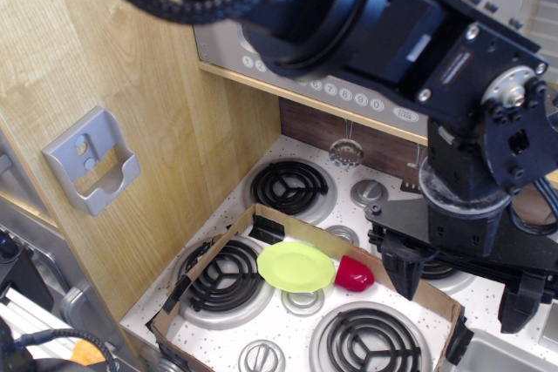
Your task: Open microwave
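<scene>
The microwave (220, 44) is a grey toy unit on a wooden shelf above the stove. Only its lower strip with a row of round white number buttons (353, 97) shows. The black robot arm hides most of its door, window and handle. My gripper (460, 304) hangs low at the right, over the stove's right burners and well below the microwave. Its two black fingers (403, 274) stand wide apart with nothing between them.
A toy stovetop (288, 320) with coil burners is bordered by a cardboard rim (205, 254). A lime green plate (295, 267) and a red cup (354, 274) lie on it. A grey wall bracket (91, 163) hangs on the wooden side panel at the left.
</scene>
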### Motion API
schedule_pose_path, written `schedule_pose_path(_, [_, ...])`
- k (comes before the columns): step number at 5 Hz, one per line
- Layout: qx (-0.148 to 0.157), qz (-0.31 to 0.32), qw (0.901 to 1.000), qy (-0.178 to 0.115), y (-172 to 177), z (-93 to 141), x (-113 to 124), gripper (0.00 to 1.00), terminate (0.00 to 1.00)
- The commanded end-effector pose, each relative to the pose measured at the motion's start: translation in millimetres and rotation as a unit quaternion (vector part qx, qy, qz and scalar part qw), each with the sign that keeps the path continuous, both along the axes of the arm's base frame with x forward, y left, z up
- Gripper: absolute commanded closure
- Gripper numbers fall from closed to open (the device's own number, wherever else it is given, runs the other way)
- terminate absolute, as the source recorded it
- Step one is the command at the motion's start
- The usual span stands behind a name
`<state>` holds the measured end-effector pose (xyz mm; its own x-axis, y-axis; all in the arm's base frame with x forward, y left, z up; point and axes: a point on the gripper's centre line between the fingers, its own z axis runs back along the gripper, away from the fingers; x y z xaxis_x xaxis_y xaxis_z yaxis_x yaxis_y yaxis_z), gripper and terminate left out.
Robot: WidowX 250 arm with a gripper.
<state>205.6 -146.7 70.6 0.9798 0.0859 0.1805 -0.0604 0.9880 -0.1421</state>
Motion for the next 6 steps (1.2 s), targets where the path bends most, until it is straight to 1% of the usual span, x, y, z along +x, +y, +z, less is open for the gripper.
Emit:
schedule_pose_path(1, [0.0, 0.0, 1.0, 0.0, 0, 0, 0, 0.0, 0.0])
schedule_pose_path(2, [-0.008, 0.013, 0.9998, 0.012, -2, -2, 20, 0.0, 0.0])
schedule_pose_path(3, [0.004, 0.019, 0.9996, 0.02, -5, -2, 43, 0.0, 0.0])
schedule_pose_path(4, [0.015, 0.027, 0.999, 0.032, 1, 1, 61, 0.0, 0.0])
schedule_pose_path(5, [0.038, 0.046, 0.998, 0.023, 20, 9, 83, 0.0, 0.0])
schedule_pose_path(6, [0.032, 0.05, 0.9979, 0.025, 40, 16, 102, 0.0, 0.0])
